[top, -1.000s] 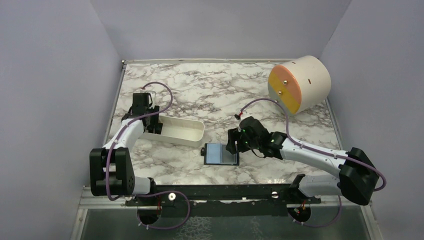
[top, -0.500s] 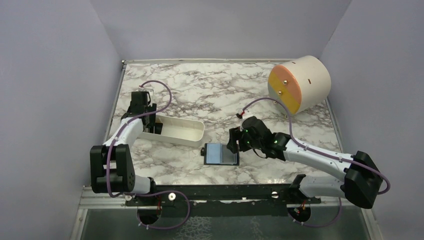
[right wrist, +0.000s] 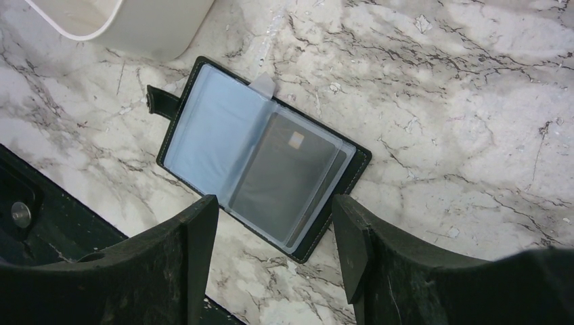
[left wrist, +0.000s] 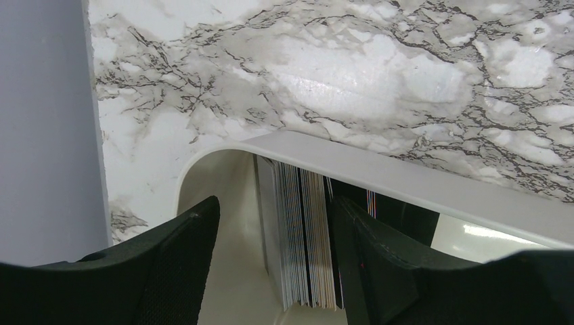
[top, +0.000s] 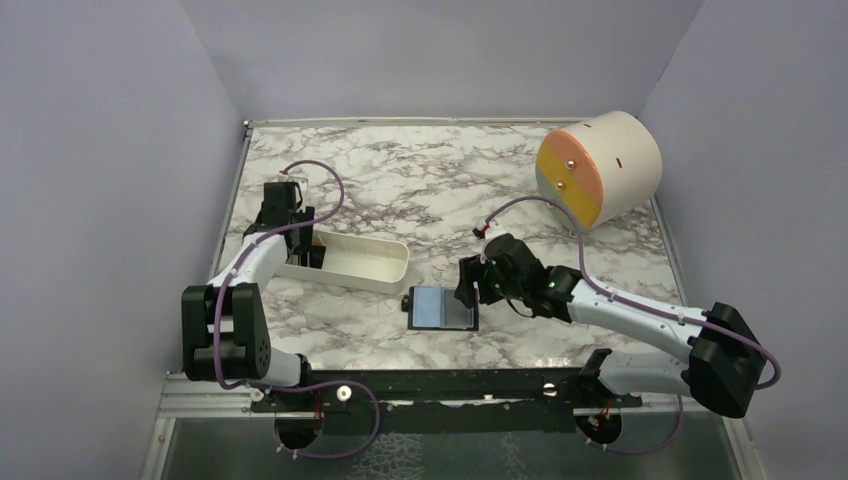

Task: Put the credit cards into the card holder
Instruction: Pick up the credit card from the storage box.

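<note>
The card holder (right wrist: 260,159) lies open on the marble, black outside with light blue clear sleeves; a dark card (right wrist: 284,176) sits in its right sleeve. It also shows in the top view (top: 440,308). My right gripper (right wrist: 274,261) is open and empty, hovering just above the holder's near edge. A stack of credit cards (left wrist: 304,237) stands on edge inside the white tray (left wrist: 379,172). My left gripper (left wrist: 274,271) is open with its fingers astride the stack, inside the tray's left end (top: 300,255). The right finger is close against the stack.
A large cream cylinder with an orange and yellow face (top: 598,167) lies at the back right. The purple wall (left wrist: 40,122) is close on the left of the tray. A black rail (right wrist: 27,203) runs along the table's near edge.
The left arm has shifted slightly back and left at the tray's left end. The right gripper has barely moved over the open holder.
</note>
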### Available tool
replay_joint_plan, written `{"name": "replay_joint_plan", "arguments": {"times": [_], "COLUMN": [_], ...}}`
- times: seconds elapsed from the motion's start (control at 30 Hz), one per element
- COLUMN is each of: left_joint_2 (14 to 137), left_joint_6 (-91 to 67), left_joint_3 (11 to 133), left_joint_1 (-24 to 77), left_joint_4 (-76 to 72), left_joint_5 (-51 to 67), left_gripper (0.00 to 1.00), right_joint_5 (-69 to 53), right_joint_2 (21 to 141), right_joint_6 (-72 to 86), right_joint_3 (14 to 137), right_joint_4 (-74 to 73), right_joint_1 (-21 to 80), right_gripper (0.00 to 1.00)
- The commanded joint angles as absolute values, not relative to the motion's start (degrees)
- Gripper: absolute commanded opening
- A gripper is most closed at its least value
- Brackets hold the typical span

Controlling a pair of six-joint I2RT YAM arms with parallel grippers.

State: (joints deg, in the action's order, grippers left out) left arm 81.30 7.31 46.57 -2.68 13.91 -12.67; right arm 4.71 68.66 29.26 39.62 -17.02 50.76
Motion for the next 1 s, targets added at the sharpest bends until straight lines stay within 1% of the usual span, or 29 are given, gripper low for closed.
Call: {"name": "replay_joint_plan", "arguments": {"times": [0.0,0.13,0.27,0.47,0.7,0.97], "left_joint_2": [81.4,79.1,79.5,81.6,83.7,83.7], "left_joint_6": [7.9,7.3,7.6,8.5,8.3,8.2], "left_joint_3": [47.9,47.7,46.9,47.2,48.5,49.0], "left_joint_1": [-3.4,-3.5,-3.5,-3.5,-3.5,-3.5], "left_joint_4": [14.5,14.2,13.4,14.1,15.8,16.9], "left_joint_5": [-10.4,-7.5,-5.2,-6.8,-14.7,-19.2], "left_gripper": [0.64,0.66,0.69,0.7,0.65,0.54], "right_joint_5": [5.5,5.6,5.4,4.6,4.3,4.2], "right_joint_2": [67.2,67.3,67.5,67.9,67.5,67.9], "right_joint_6": [28.6,28.7,28.6,28.8,28.7,28.3], "right_joint_3": [39.4,38.9,39.0,39.2,39.0,38.9], "right_joint_4": [-15.6,-15.6,-15.1,-14.6,-14.6,-14.8], "right_joint_1": [50.5,50.5,50.5,50.5,50.5,50.5], "right_gripper": [0.63,0.63,0.63,0.63,0.63,0.63]}}
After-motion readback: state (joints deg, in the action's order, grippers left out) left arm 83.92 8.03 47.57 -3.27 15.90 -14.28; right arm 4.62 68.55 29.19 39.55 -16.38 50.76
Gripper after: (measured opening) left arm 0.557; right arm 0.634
